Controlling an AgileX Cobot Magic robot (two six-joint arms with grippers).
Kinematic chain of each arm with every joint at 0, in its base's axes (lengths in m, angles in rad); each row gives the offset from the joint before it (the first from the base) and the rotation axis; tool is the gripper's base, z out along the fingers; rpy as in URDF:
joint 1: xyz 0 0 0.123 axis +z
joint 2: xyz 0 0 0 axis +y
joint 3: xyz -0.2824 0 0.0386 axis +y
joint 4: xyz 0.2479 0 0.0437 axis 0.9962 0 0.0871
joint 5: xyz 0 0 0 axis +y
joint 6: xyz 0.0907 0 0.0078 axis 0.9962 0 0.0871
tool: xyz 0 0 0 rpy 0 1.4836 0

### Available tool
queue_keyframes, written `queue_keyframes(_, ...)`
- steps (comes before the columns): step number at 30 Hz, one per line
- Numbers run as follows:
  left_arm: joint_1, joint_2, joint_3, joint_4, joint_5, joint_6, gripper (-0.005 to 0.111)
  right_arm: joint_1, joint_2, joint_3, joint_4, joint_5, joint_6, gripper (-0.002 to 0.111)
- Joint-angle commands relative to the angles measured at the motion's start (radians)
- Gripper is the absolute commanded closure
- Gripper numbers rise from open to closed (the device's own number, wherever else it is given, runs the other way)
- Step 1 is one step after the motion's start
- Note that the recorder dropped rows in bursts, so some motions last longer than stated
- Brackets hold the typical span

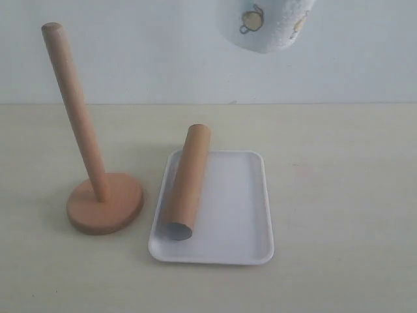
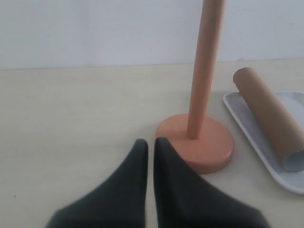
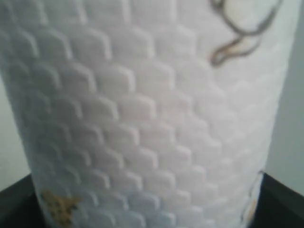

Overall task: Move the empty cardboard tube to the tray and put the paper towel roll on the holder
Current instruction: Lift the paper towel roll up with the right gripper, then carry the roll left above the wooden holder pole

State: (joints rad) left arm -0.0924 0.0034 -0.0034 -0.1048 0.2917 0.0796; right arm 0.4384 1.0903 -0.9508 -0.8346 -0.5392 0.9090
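Observation:
The empty cardboard tube [image 1: 187,181] lies along the left side of the white tray [image 1: 241,215], its far end poking over the far rim. The wooden holder [image 1: 104,202] stands upright left of the tray with its post bare. The paper towel roll [image 1: 267,23] hangs in the air high above the tray, cut off by the top of the exterior view. My right gripper [image 3: 151,204] grips the roll [image 3: 152,104], which fills the right wrist view; only dark finger edges [image 3: 14,199] show. My left gripper [image 2: 151,142] is shut and empty, above the table, short of the holder.
In the left wrist view, the tube [image 2: 268,114] and the tray's rim [image 2: 251,133] sit just to the right of the holder. A pale wall runs along the far edge of the beige table [image 1: 345,169]. Neither arm shows in the exterior view.

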Motion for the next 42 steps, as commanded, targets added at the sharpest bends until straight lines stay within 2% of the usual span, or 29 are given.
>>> queue_keyframes(1, 0.002, -0.003, 0.003, 0.001, 0.001, -0.003, 0.103, 0.102, 0.005, -0.052, -0.005, 0.028, -0.011, 0.108)
queue_keyframes(7, 0.002, -0.003, 0.003, 0.001, 0.001, -0.003, 0.103, 0.190, 0.150, -0.155, 0.014, 0.016, -0.043, 0.108)
queue_keyframes(15, 0.002, -0.003, 0.003, 0.001, 0.001, -0.003, 0.103, 0.302, 0.328, -0.371, 0.013, 0.100, -0.072, 0.108)
queue_keyframes(30, 0.002, -0.003, 0.003, 0.001, 0.001, -0.003, 0.103, 0.340, 0.614, -0.703, 0.025, 0.129, -0.047, 0.109)
queue_keyframes(42, 0.002, -0.003, 0.003, 0.001, 0.001, -0.003, 0.103, 0.370, 0.755, -0.831, 0.020, 0.173, -0.042, 0.109)
